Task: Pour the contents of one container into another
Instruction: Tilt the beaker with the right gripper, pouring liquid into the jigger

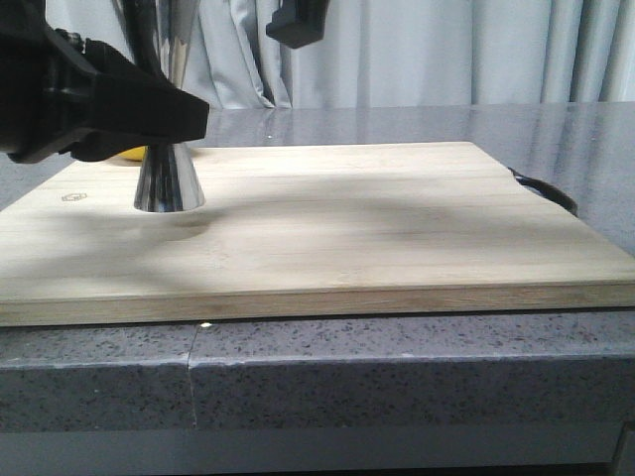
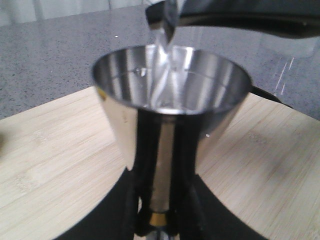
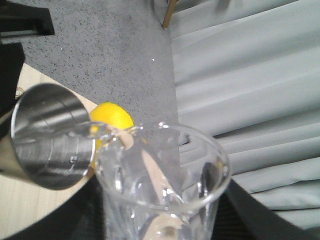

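Left gripper (image 2: 156, 220): we see our dark fingers closed on the narrow gold-tinted waist of the jigger (image 2: 170, 95), holding it upright.
Left arm pose: in the front view it reaches in low from the left, its black body hiding the jigger's waist; the lower cone (image 1: 169, 180) is held just above the far left part of the wooden board (image 1: 397, 228).
Right gripper (image 3: 165, 232): we hold the glass beaker (image 3: 160, 185) tipped, the fingers clamped round its body out of clear sight at the edge of the right wrist view.
Right arm pose: raised above the board, only a dark piece showing at the top of the front view.
Beaker and jigger: the spout (image 3: 107, 132) sits at the rim of the jigger's upper cup; a clear stream runs into the cup (image 2: 162, 45).
Around: a lemon (image 3: 111, 117) lies just beyond the jigger, mostly hidden behind our left arm in the front view.
Background: grey speckled counter (image 1: 397, 357), pale curtain (image 1: 446, 50) on the far side.
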